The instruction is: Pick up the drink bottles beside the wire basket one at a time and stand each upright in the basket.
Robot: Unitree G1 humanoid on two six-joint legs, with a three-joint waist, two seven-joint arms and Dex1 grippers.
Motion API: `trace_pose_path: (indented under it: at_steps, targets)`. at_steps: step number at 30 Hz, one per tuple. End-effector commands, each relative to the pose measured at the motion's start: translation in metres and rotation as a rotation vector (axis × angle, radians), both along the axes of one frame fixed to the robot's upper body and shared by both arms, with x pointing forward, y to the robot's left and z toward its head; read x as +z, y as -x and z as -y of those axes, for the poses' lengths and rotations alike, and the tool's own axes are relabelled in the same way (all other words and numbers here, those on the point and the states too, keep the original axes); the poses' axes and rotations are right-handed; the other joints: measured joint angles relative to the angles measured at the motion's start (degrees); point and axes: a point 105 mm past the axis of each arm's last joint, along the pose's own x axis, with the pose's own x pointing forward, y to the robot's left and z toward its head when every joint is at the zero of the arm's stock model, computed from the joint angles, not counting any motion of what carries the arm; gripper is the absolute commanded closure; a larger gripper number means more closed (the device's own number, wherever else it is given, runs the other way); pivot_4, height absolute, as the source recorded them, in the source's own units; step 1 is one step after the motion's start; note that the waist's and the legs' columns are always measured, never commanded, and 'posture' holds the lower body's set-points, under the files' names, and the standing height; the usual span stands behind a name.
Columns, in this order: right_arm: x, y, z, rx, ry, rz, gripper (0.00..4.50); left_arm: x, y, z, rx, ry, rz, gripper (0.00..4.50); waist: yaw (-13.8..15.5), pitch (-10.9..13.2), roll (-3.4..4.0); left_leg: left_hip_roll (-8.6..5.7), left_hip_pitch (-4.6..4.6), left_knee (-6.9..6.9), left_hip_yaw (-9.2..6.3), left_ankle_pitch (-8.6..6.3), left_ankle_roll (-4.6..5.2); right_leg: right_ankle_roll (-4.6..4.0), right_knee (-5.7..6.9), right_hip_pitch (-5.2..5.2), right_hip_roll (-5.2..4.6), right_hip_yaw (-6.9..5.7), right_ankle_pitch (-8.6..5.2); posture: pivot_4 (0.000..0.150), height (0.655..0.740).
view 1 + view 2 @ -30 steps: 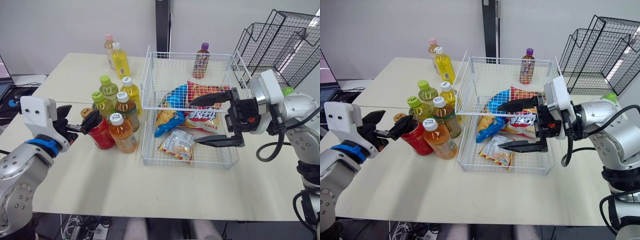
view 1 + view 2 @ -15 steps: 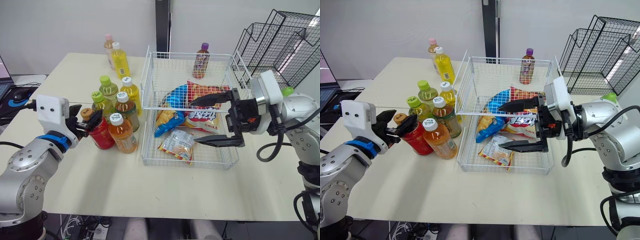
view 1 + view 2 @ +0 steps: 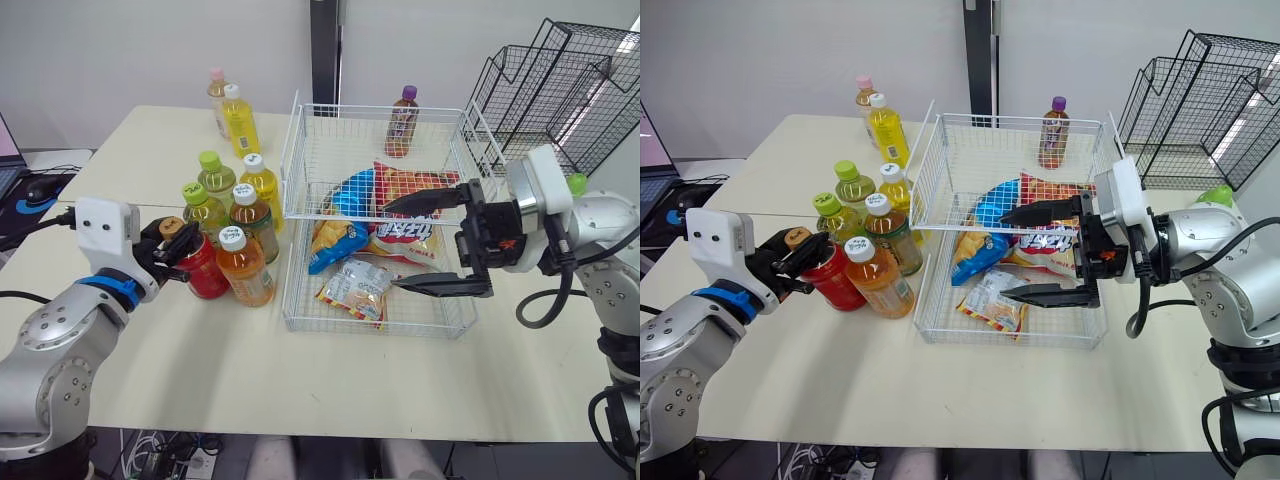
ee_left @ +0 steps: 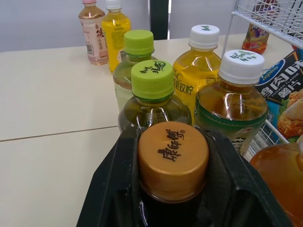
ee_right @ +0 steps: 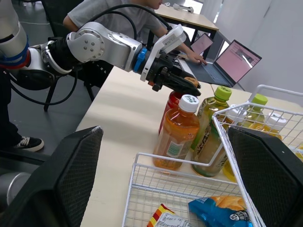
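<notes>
Left gripper point(image 3: 178, 238) closed under the cap of the red bottle point(image 3: 203, 270), at the wire basket's point(image 3: 350, 106) 9 o'clock: lift straight up, clear of the orange bottle point(image 3: 246, 272) crowding its 3 o'clock.

Crowded beyond red bottle point(image 3: 205, 272) by bottles point(image 3: 246, 262); open over near surface point(image 3: 200, 350); blocked by bags point(image 3: 400, 225) across basket point(image 3: 300, 322) floor.
</notes>
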Motion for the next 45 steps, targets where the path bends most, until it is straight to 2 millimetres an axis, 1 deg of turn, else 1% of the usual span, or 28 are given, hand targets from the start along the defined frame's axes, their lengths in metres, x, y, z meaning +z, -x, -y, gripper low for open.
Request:
trace_pose_path:
  at_steps: [1, 4, 6, 10, 13, 15, 17, 19, 22, 24, 26, 27, 30, 32, 36, 40, 43, 45]
  targets:
    - [0.014, 0.001, 0.007, -0.051, -0.001, 0.075, 0.00, 0.051, 0.014, -0.010, -0.101, -0.049, 0.097, 3.15, 0.01, 0.09, -0.08, 0.02, -0.01, -0.01, -0.01, 0.00, 0.00, -0.01, -0.01, -0.02, 0.03, -0.01, -0.01, 0.150, 0.6907]
    - [0.021, -0.001, 0.011, -0.084, -0.019, 0.075, 0.00, 0.078, 0.018, -0.012, -0.171, -0.063, 0.096, 3.15, 0.03, 0.20, -0.20, 0.07, -0.06, -0.02, -0.02, 0.00, -0.01, -0.07, -0.02, -0.13, 0.04, -0.10, -0.04, 0.150, 0.6907]
    - [0.026, 0.000, 0.015, -0.104, -0.038, 0.074, 0.00, 0.098, 0.021, -0.009, -0.232, -0.081, 0.094, 3.15, 0.16, 0.22, -0.22, 0.06, -0.09, -0.04, 0.00, 0.00, -0.01, -0.07, -0.06, -0.14, -0.03, -0.11, -0.05, 0.150, 0.6907]
    - [0.035, 0.002, 0.029, -0.184, -0.055, 0.083, 0.00, 0.145, 0.025, -0.002, -0.335, -0.092, 0.120, 3.15, 0.37, 0.28, -0.23, 0.04, -0.20, -0.07, 0.00, -0.01, 0.00, 0.10, -0.17, -0.18, -0.23, -0.17, -0.12, 0.150, 0.6907]
    - [0.040, 0.004, 0.040, -0.260, -0.061, 0.088, 0.00, 0.182, 0.022, 0.001, -0.376, -0.088, 0.175, 3.15, 0.42, 0.28, -0.23, 0.01, -0.40, -0.05, -0.11, 0.00, 0.00, 0.11, -0.23, -0.26, -0.22, -0.35, -0.11, 0.150, 0.6907]
    - [0.041, 0.006, 0.045, -0.295, -0.060, 0.086, 0.00, 0.199, 0.019, 0.005, -0.408, -0.061, 0.197, 3.15, 0.37, 0.28, -0.22, -0.06, -0.57, -0.02, -0.27, 0.00, -0.01, 0.12, -0.24, -0.34, -0.18, -0.55, -0.12, 0.150, 0.6907]
    - [0.040, 0.011, 0.056, -0.363, -0.051, 0.080, 0.00, 0.226, 0.011, 0.020, -0.486, -0.033, 0.260, 3.15, 0.40, 0.30, -0.18, -0.06, -0.68, -0.03, -0.30, 0.01, -0.01, 0.10, -0.25, -0.43, -0.15, -0.63, -0.11, 0.150, 0.6907]
    - [0.039, 0.016, 0.064, -0.427, -0.045, 0.079, 0.00, 0.248, 0.002, 0.038, -0.558, -0.025, 0.306, 3.15, 1.21, 0.33, -0.16, -0.05, -0.98, 0.07, -0.63, 0.04, -0.03, 0.11, -0.21, -0.51, 0.02, -0.89, -0.12, 0.150, 0.6907]
    - [0.036, 0.023, 0.070, -0.502, -0.052, 0.081, 0.00, 0.271, -0.013, 0.068, -0.662, -0.016, 0.341, 3.15, 1.92, 0.32, -0.16, -0.05, -1.03, 0.08, -0.71, 0.04, -0.03, 0.10, -0.22, -0.49, 0.09, -0.90, -0.12, 0.150, 0.6907]
    - [0.035, 0.027, 0.071, -0.548, -0.072, 0.090, 0.00, 0.282, -0.023, 0.093, -0.739, -0.031, 0.361, 3.15, 1.91, 0.33, -0.15, -0.08, -1.04, 0.07, -0.73, 0.04, -0.03, 0.10, -0.22, -0.49, 0.07, -0.88, -0.11, 0.150, 0.6907]
    - [0.034, 0.028, 0.072, -0.594, -0.092, 0.105, 0.00, 0.288, -0.029, 0.116, -0.813, -0.038, 0.371, 3.15, 1.80, 0.33, -0.15, -0.09, -1.08, 0.07, -0.79, 0.04, -0.03, 0.10, -0.23, -0.48, 0.08, -0.92, -0.11, 0.150, 0.6907]
    - [0.034, 0.028, 0.073, -0.622, -0.099, 0.113, 0.00, 0.289, -0.036, 0.131, -0.843, -0.047, 0.378, 3.15, 1.76, 0.33, -0.13, -0.10, -1.07, 0.06, -0.77, 0.04, -0.03, 0.10, -0.23, -0.48, 0.07, -0.90, -0.11, 0.150, 0.6907]
    - [0.032, 0.028, 0.075, -0.674, -0.108, 0.127, 0.00, 0.286, -0.048, 0.166, -0.937, -0.041, 0.370, 3.15, 1.33, 0.38, -0.05, -0.10, -1.08, 0.04, -0.78, 0.04, -0.03, 0.09, -0.22, -0.49, 0.06, -0.87, -0.11, 0.150, 0.6907]
    - [0.031, 0.028, 0.077, -0.718, -0.106, 0.144, 0.00, 0.277, -0.057, 0.191, -0.985, -0.064, 0.367, 3.15, 1.32, 0.39, -0.02, -0.11, -1.10, 0.04, -0.81, 0.04, -0.03, 0.09, -0.22, -0.49, 0.08, -0.90, -0.11, 0.150, 0.6907]
    - [0.031, 0.023, 0.076, -0.804, -0.124, 0.177, 0.00, 0.257, -0.075, 0.235, -1.013, -0.072, 0.365, 3.15, 0.90, 0.45, 0.07, -0.17, -1.13, 0.03, -0.81, 0.04, -0.03, 0.09, -0.22, -0.49, 0.04, -0.87, -0.11, 0.150, 0.6907]
    - [0.029, 0.021, 0.072, -0.852, -0.149, 0.183, 0.00, 0.236, -0.088, 0.264, -0.999, -0.072, 0.362, 3.15, 0.16, 0.47, 0.10, -0.21, -1.17, 0.00, -0.83, 0.04, -0.03, 0.09, -0.23, -0.51, 0.03, -0.87, -0.11, 0.150, 0.6907]
    - [0.028, 0.021, 0.069, -0.866, -0.161, 0.188, 0.00, 0.225, -0.094, 0.280, -0.981, -0.068, 0.356, 3.15, -0.12, 0.51, 0.21, -0.22, -1.17, -0.02, -0.83, 0.04, -0.02, 0.09, -0.23, -0.52, 0.03, -0.85, -0.11, 0.150, 0.6907]
    - [0.028, 0.020, 0.068, -0.874, -0.163, 0.189, 0.00, 0.219, -0.096, 0.287, -0.977, -0.077, 0.353, 3.15, -0.06, 0.57, 0.29, -0.23, -1.18, -0.01, -0.86, 0.04, -0.03, 0.10, -0.23, -0.52, 0.03, -0.87, -0.12, 0.150, 0.6907]
